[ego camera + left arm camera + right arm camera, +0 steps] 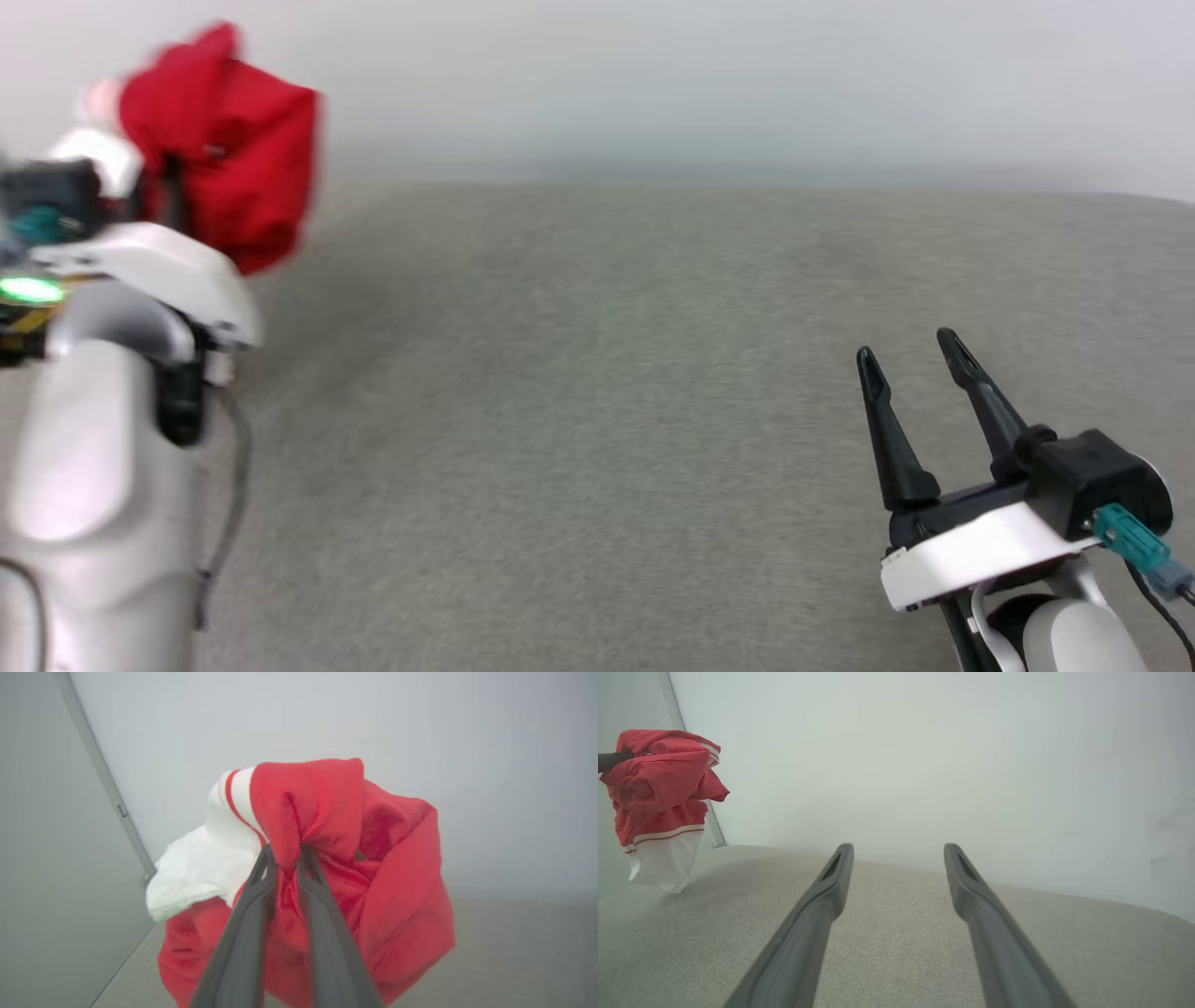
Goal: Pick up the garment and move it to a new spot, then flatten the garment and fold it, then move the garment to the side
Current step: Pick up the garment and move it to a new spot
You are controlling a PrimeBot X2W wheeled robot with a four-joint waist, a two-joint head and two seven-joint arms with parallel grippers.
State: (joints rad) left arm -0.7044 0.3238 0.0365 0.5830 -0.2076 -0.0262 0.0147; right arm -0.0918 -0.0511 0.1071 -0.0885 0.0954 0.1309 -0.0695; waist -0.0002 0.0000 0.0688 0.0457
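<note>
The garment is a bunched red shirt with a white sleeve and red-white striped trim. It hangs in the air at the far left, above the grey fabric surface. My left gripper is shut on a fold of the red cloth of the garment. Its arm is blurred in the head view. In the right wrist view the garment dangles at the left with its white sleeve lowest, near the surface. My right gripper is open at the lower right, with nothing between its fingers.
A pale wall rises behind the grey fabric surface. A grey vertical strip runs down the wall's corner at the left, close to the hanging shirt.
</note>
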